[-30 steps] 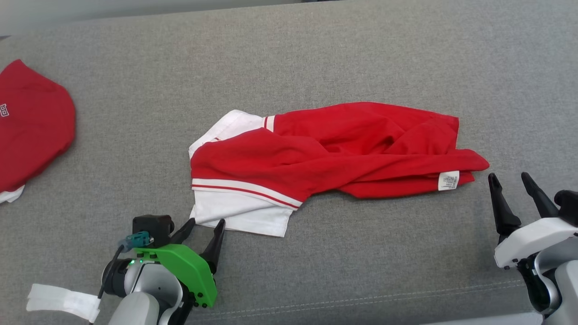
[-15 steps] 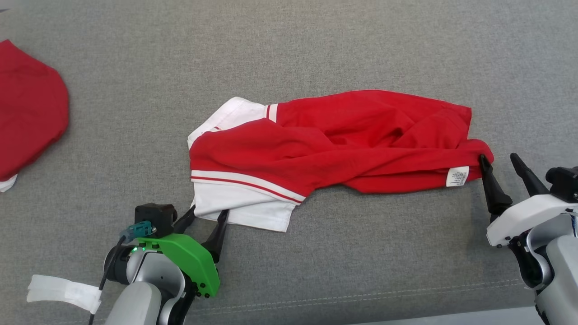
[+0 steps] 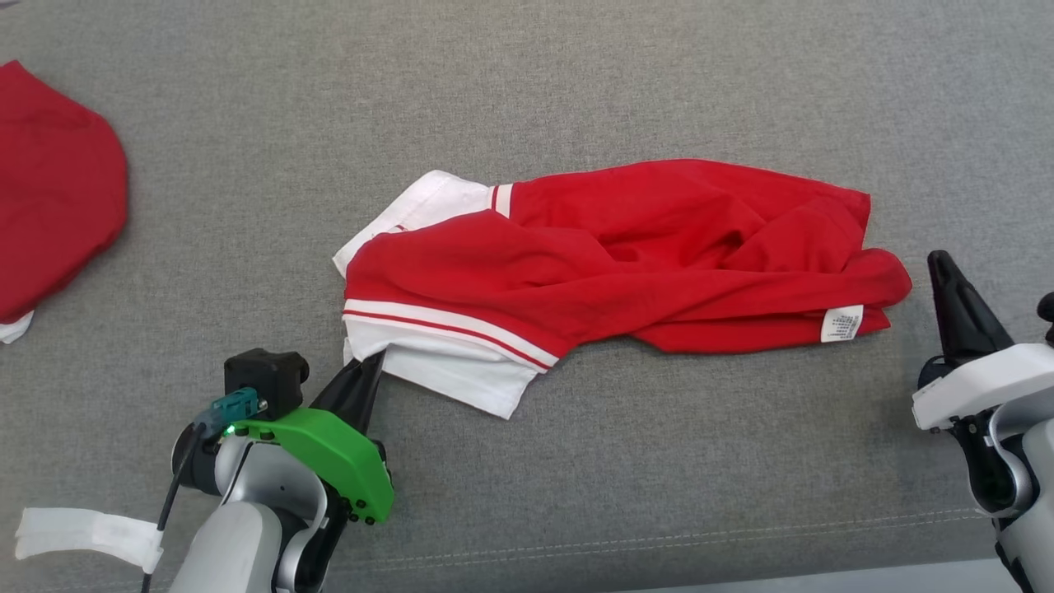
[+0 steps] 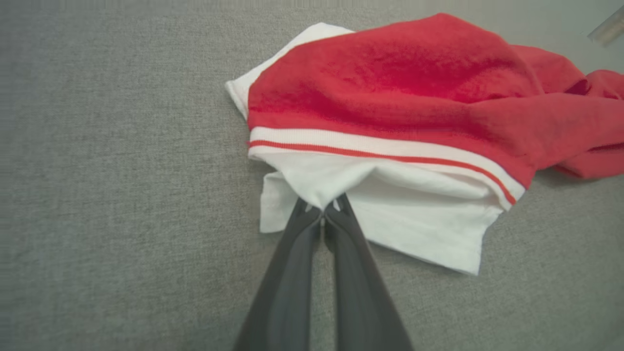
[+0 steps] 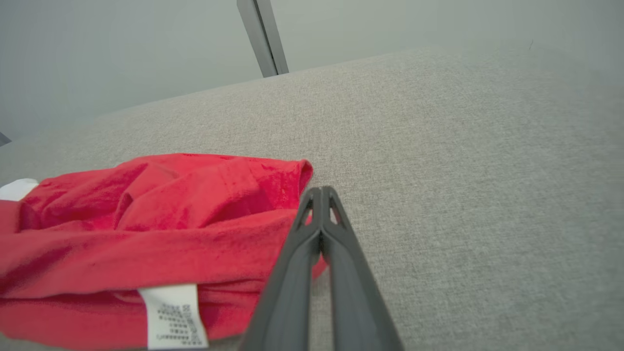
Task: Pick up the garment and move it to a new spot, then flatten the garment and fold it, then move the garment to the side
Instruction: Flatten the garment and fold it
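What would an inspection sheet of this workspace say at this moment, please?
Surface: grey fabric surface, stitched seam along the near edge.
Job's things: red-and-white garment, crumpled at mid-surface; care label at its right end.
Clutter: second red garment at the far left.
Grippers: left gripper shut on the garment's white hem; right gripper shut, just off the garment's right end, gripping nothing.
Cables: black cable at the left wrist.
Surroundings: pale wall, grey post.
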Controlling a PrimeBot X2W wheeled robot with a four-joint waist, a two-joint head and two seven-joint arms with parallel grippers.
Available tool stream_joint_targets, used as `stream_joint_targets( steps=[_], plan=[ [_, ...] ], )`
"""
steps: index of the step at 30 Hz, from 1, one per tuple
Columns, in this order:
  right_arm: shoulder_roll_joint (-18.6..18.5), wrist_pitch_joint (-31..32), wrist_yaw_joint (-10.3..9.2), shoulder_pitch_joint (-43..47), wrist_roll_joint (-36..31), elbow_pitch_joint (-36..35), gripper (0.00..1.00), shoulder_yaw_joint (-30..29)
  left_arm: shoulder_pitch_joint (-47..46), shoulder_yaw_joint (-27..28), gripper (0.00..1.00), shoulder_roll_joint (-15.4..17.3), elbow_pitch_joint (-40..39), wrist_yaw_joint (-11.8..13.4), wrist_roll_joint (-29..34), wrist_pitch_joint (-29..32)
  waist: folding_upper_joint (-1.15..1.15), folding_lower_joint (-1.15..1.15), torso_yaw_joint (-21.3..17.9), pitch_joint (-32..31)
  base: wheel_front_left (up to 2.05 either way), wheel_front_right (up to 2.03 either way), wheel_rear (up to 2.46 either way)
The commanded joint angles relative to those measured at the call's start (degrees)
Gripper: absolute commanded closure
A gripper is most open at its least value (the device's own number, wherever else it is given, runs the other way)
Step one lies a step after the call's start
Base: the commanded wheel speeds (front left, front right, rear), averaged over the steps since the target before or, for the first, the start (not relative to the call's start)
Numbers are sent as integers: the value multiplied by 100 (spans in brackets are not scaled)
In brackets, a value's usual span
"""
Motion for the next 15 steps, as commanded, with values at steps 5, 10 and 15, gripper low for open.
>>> stream_joint_targets(
  steps=[5,10,15],
  plan=[
    [-1,-116,-8,286,-229,-609,100,-360,164,41,100,103,-245,128,2,51,0,-1,-40,-140,0,0,0],
    [190,-126,-8,543,-566,-1485,85,-711,282,58,100,143,-371,197,-19,82,0,-1,-85,-295,0,0,0],
    [405,-127,-7,821,-1037,-2305,0,-876,396,57,100,183,-441,264,-42,145,0,-1,-119,-475,0,0,0]
  ],
)
